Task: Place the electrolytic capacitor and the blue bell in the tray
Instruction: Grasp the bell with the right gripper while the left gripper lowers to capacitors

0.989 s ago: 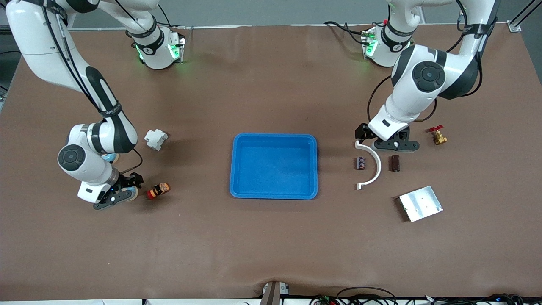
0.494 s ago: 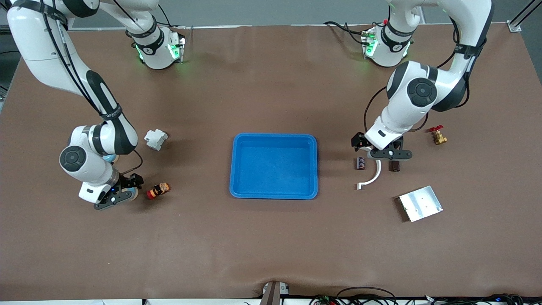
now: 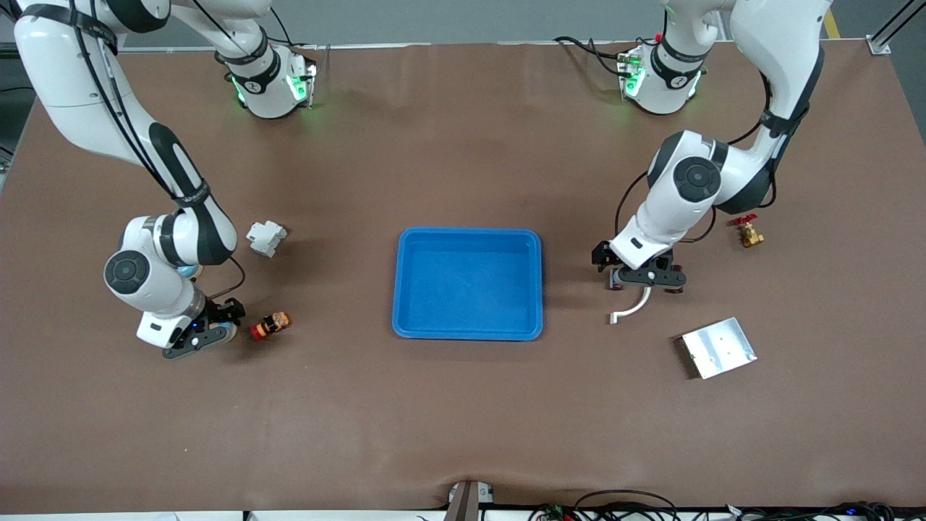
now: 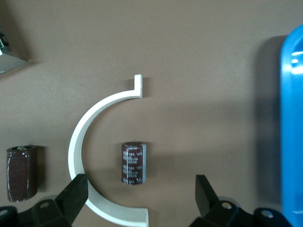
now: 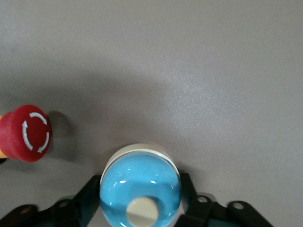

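The bright blue tray [image 3: 469, 329] lies mid-table; its rim [image 4: 292, 132] shows in the left wrist view. My left gripper [image 3: 646, 278] hangs low and open over the electrolytic capacitor [image 4: 134, 162], a dark labelled cylinder lying inside a white curved piece [image 4: 90, 127]. The left gripper [image 4: 140, 191] has one finger on each side of the capacitor, clear of it. Toward the right arm's end, my right gripper [image 3: 206, 334] is closing on the blue bell [image 5: 140, 184], a shiny blue dome with a pale button, which sits on the table [image 3: 226, 331].
A second brown cylinder [image 4: 21, 172] lies outside the white curve [image 3: 631, 307]. A silver plate [image 3: 718, 347] and a brass valve [image 3: 749, 231] lie near the left arm. A red-capped push button [image 3: 270, 325] lies beside the bell, a white block [image 3: 265, 237] farther back.
The left arm has swung toward the front camera and come down over the capacitor and the white curve. The right arm has barely moved.
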Available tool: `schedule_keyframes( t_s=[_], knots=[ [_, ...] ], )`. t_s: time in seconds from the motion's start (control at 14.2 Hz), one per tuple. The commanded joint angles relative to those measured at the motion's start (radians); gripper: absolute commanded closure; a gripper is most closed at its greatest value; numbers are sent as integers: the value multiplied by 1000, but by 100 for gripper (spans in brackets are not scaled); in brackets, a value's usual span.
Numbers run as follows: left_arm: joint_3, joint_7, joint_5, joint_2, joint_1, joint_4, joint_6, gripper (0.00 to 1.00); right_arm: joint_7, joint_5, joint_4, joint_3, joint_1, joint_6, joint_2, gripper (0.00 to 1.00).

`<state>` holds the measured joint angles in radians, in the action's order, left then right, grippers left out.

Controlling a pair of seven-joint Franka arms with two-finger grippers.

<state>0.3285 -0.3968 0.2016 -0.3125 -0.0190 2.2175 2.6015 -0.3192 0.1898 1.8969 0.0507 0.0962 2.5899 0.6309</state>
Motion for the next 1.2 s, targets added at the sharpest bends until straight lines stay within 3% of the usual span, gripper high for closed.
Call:
schedule_keyframes(
  t_s=[0.0, 0.14, 0.28, 0.56, 1.13],
  knots=[
    [0, -80, 109, -42, 5, 4, 51, 0, 0, -19, -6, 11, 16, -8, 6, 71],
    [-2, -99, 136, -66, 5, 4, 68, 0, 3, -41, -6, 12, 10, -10, -3, 90],
    [-3, -100, 140, -88, 5, 4, 87, 0, 6, -61, -7, 17, 5, -46, -28, 100],
    [-22, -100, 171, -131, 5, 4, 135, 0, 64, -131, -53, 18, -52, -203, -85, 100],
    [-36, -102, 205, -165, 10, 4, 157, 0, 518, -133, -221, 23, -275, -439, -102, 100]
  ],
)
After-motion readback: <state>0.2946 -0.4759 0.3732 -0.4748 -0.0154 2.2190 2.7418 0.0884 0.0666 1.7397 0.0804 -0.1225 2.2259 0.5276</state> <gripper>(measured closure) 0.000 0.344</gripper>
